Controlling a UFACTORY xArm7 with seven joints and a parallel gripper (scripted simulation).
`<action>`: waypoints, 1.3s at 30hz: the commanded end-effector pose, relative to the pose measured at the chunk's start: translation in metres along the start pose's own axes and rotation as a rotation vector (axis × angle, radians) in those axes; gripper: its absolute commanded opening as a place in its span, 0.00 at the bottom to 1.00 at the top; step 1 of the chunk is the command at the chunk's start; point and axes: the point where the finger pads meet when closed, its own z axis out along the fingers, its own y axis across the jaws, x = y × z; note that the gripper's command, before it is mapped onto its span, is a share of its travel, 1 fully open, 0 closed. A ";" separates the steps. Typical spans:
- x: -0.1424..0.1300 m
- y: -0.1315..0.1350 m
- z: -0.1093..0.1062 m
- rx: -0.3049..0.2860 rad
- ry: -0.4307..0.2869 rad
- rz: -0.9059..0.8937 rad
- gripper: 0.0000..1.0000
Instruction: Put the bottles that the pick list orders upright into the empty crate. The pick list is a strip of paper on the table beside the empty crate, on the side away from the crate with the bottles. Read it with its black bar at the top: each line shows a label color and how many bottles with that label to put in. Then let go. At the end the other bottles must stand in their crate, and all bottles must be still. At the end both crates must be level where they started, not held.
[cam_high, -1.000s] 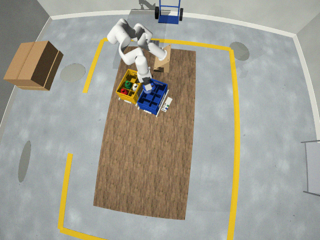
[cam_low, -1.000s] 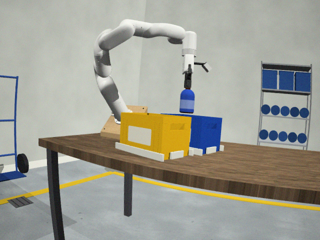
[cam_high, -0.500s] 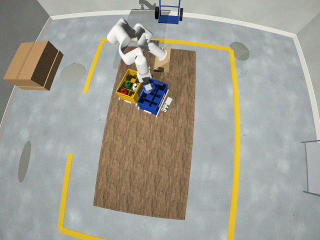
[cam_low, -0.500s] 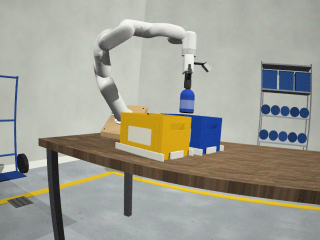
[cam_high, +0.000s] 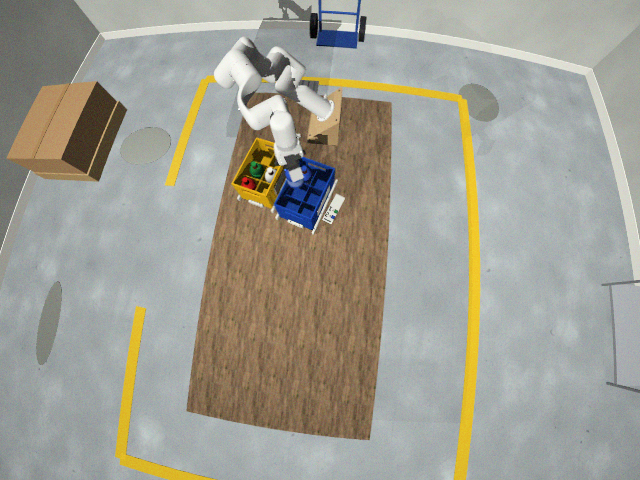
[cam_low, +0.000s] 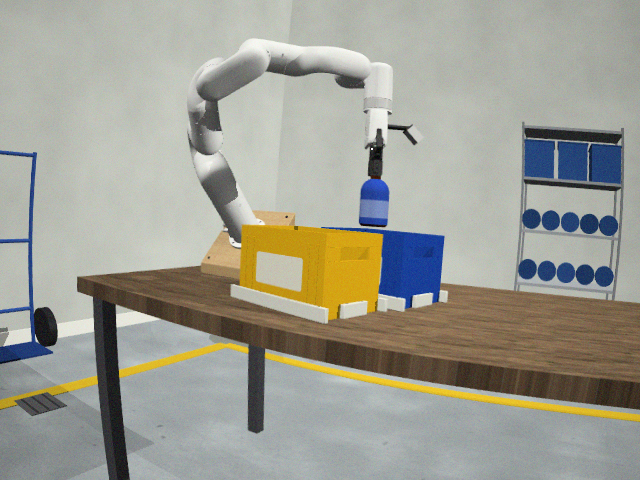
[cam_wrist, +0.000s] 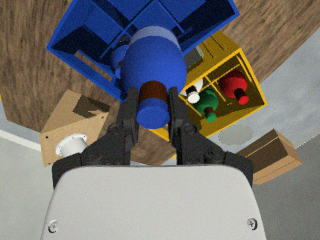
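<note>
Blue bottle (cam_low: 374, 204) (cam_wrist: 154, 65) upright above blue crate (cam_high: 294, 215) (cam_low: 413, 268) (cam_wrist: 106, 91), neck clamped in gripper (cam_high: 292, 163) (cam_low: 375, 173) (cam_wrist: 153, 99); fingertips hidden in top view. Second blue one (cam_high: 307, 174) (cam_wrist: 119, 54) in the crate's corner cell, partly covered. Yellow crate (cam_high: 253, 195) (cam_low: 351, 279) (cam_wrist: 231, 121), nearer table (cam_high: 294, 310) (cam_low: 465, 330) (cam_wrist: 20, 95) long edge, has red (cam_high: 248, 183) (cam_wrist: 233, 84), green (cam_high: 255, 168) (cam_wrist: 206, 101), white (cam_high: 269, 175) (cam_wrist: 193, 93); exterior view hides them. List (cam_high: 333, 208) by blue crate's outer edge: green and blue marks, counts too small.

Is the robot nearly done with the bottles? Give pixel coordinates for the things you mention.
One blue bottle (cam_high: 306, 172) (cam_wrist: 119, 54) already stands in the blue crate (cam_high: 330, 178) (cam_low: 413, 268) (cam_wrist: 55, 47). The gripper (cam_low: 375, 173) (cam_wrist: 153, 99) holds another (cam_low: 374, 204) (cam_wrist: 154, 62) above it. Lowering and letting go remain; the pick list (cam_high: 333, 208) is too small to read fully.
</note>
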 end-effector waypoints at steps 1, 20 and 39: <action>0.001 0.000 0.002 0.000 0.005 -0.001 0.00; 0.001 0.000 0.017 0.000 0.005 -0.001 0.00; 0.001 0.000 0.034 0.000 0.005 -0.001 0.00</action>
